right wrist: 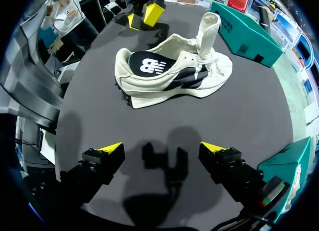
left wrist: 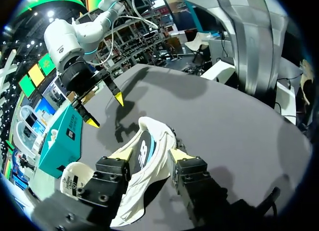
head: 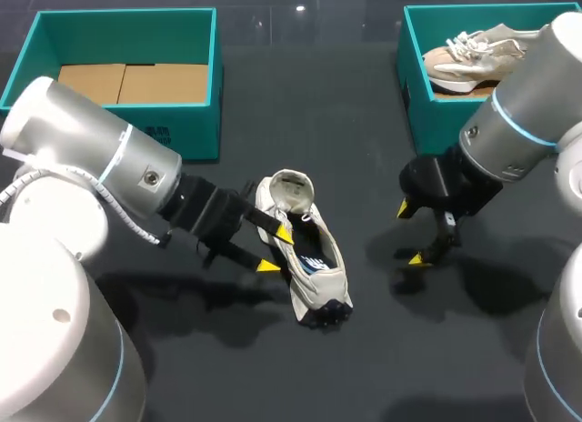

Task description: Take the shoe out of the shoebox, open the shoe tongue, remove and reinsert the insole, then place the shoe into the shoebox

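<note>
One shoe [head: 309, 258] is already out of its box and sits on the dark tabletop [head: 300, 104] between the two arms, heel towards the robot. Its tongue [head: 291, 190] is pulled up and forward, so that step looks done as well. The insole [right wrist: 147, 65] lies flat inside the opening. The pictures cannot show whether it has yet been taken out and put back. Returning the shoe to a box clearly remains.

The left claw [head: 275, 249] is above the shoe's side wall with its fingers spread. Nothing lies between them, and no squeeze shows, so it reads as released. The right claw [head: 409, 233] hangs well apart from the shoe over bare tabletop, fingers wide and holding nothing.

The shoe is soft and floppy, with a cream fabric upper, dark side panels and loose white laces. Its thin collar would likely buckle under a pinch. The insole is dark and smooth, with a white mark at the heel. The tabletop is matt and slightly cloth-like.

Farther off stand two stiff, square-walled teal boxes. The left-hand box [head: 195, 131] holds only flat brown cardboard [head: 127, 83]. The right-hand box [head: 427, 113] holds a second shoe [head: 473, 58], pale beige.
</note>
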Motion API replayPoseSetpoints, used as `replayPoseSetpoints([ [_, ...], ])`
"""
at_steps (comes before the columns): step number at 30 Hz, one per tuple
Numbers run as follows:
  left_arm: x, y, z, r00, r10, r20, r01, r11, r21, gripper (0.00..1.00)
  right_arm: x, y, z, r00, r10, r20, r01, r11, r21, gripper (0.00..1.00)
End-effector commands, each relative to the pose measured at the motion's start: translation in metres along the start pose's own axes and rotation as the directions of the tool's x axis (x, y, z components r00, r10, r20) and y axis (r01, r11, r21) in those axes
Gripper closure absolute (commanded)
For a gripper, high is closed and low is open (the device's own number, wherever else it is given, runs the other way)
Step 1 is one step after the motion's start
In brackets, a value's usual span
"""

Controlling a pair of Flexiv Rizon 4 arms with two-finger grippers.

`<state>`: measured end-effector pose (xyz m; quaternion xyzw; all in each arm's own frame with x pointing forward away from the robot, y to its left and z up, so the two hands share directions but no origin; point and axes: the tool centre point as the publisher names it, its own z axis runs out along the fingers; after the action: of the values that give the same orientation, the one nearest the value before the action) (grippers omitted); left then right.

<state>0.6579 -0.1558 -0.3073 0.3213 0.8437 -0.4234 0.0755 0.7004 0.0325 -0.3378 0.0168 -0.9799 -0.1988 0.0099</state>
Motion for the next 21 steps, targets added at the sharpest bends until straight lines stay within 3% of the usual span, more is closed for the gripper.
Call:
replayPoseSetpoints([
  [1, 0.0, -0.002, -0.03, 0.995, 0.028, -0.099, -0.028, 1.0, 0.001, 0.58, 0.004, -0.005, -0.012, 1.0, -0.002, 0.004, 0.002, 1.0, -0.007, 0.0],
  [7, -0.003, -0.008, -0.059, 0.978, 0.091, -0.19, -0.092, 0.996, 0.004, 0.62, 0.004, -0.005, -0.012, 1.0, -0.002, 0.004, 0.002, 1.0, -0.007, 0.0],
  [8, -0.005, -0.008, -0.062, 0.974, 0.101, -0.205, -0.102, 0.995, 0.007, 0.69, 0.004, -0.005, -0.012, 1.0, -0.002, 0.004, 0.002, 1.0, -0.007, 0.0],
  [9, -0.006, -0.008, -0.066, 0.97, 0.11, -0.216, -0.112, 0.994, 0.005, 0.94, 0.004, -0.005, -0.012, 1.0, -0.002, 0.004, 0.002, 1.0, -0.007, 0.0],
  [10, -0.008, -0.008, -0.069, 0.966, 0.12, -0.227, -0.121, 0.993, 0.01, 1.0, 0.005, -0.007, -0.014, 1.0, 0.015, 0.008, -0.015, 1.0, -0.004, 0.0],
  [15, -0.017, -0.007, -0.078, 0.944, 0.163, -0.287, -0.165, 0.986, 0.017, 1.0, 0.016, -0.022, -0.03, 0.997, 0.073, 0.034, -0.073, 0.997, 0.015, 0.0],
  [18, -0.023, -0.004, -0.079, 0.91, 0.191, -0.367, -0.204, 0.979, 0.004, 1.0, 0.023, -0.036, -0.04, 0.987, 0.144, 0.069, -0.148, 0.986, 0.073, 0.0],
  [21, -0.029, -0.004, -0.082, 0.869, 0.23, -0.439, -0.253, 0.967, 0.005, 1.0, 0.023, -0.036, -0.04, 0.987, 0.144, 0.069, -0.148, 0.986, 0.073, 0.0],
])
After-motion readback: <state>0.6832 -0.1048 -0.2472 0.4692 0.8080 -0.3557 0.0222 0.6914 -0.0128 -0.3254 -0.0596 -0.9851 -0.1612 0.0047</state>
